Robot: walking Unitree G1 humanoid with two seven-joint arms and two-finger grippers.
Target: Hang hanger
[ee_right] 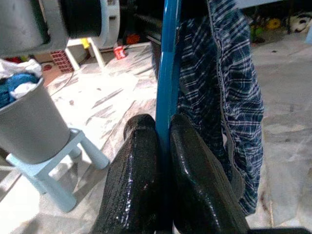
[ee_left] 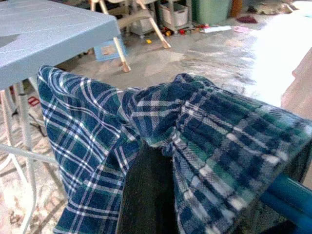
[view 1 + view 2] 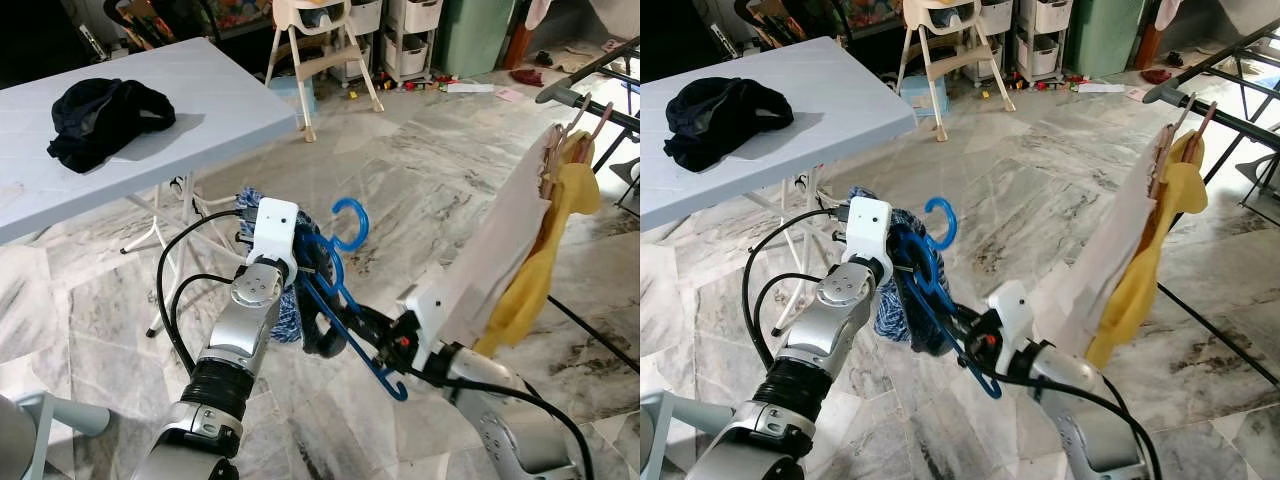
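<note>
My right hand (image 1: 163, 141) is clenched on the blue hanger (image 3: 340, 290); left hand (image 3: 305, 268) grips its plaid shirt (image 2: 195, 141), beside the drying rack (image 3: 590, 95).

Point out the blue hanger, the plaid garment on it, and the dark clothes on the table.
blue hanger (image 3: 351, 222): left eye view, on its curved hook.
plaid garment (image 2: 219, 141): left wrist view, on the bunched cloth.
dark clothes (image 3: 103, 118): left eye view, middle of the heap.
</note>
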